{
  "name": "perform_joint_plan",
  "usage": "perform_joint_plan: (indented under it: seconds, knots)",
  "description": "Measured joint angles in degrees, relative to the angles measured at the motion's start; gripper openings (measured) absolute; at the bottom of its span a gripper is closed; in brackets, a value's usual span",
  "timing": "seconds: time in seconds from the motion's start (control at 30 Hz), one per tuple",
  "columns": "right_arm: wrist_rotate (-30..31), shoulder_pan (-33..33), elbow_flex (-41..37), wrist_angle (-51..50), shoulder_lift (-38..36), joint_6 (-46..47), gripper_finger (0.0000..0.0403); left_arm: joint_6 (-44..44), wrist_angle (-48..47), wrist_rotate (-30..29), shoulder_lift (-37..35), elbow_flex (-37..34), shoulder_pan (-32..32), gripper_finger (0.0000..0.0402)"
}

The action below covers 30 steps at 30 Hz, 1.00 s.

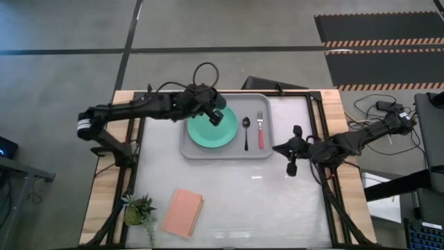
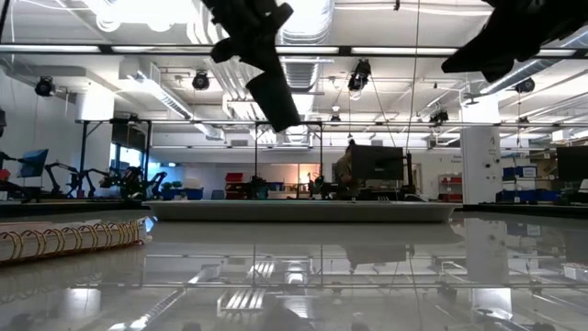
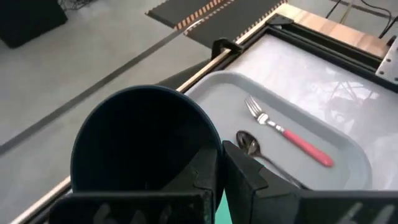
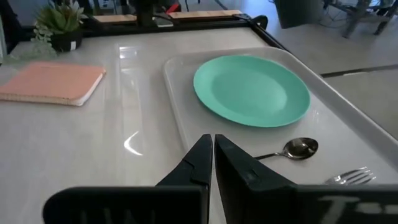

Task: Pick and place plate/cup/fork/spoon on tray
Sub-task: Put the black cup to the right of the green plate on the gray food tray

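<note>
The dark cup (image 3: 140, 146) is held by my left gripper (image 3: 222, 155) in the air above the mint-green plate (image 1: 208, 132). In the low view the cup (image 2: 276, 97) hangs tilted, high above the tray (image 2: 303, 211). The plate lies flat on the left part of the light-grey tray (image 1: 225, 151). The black spoon (image 1: 245, 132) and the red-handled fork (image 1: 261, 130) lie side by side on the tray's right part. My right gripper (image 1: 291, 167) is shut and empty, over the table just right of the tray. My left gripper pinches the cup's side wall at its rim (image 3: 216, 144), one finger inside the cup and one finger (image 3: 249, 180) outside. The cup is lifted clear of the plate and tray, and hangs tilted below the gripper.
A salmon-pink pad (image 1: 183, 213) and a small potted plant (image 1: 137, 208) sit near the table's near left corner. Bare table top lies between the tray and the pad. Cables run along the right arm at the table's right edge.
</note>
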Motion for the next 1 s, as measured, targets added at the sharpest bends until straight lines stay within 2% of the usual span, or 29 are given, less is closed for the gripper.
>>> perform_joint_plan:
  seconds: [0.2,0.33,0.63,1.0]
  knots:
    - [0.0,0.0,-1.2,0.0,-4.1,-0.2,0.0009,1.8,7.2,0.6,3.9,1.3,0.0,0.0000]
    - [0.0,0.0,-1.2,0.1,-5.1,-0.2,0.0009,3.8,14.4,5.4,7.4,1.8,0.0,0.0000]
    - [0.0,0.0,-1.2,0.1,-5.0,-1.8,0.0009,7.0,15.3,5.7,14.9,7.4,1.1,0.0000]
    - [0.0,0.0,-1.2,0.3,-5.0,-2.9,0.0009,7.0,17.3,5.7,22.9,7.9,4.0,0.0000]
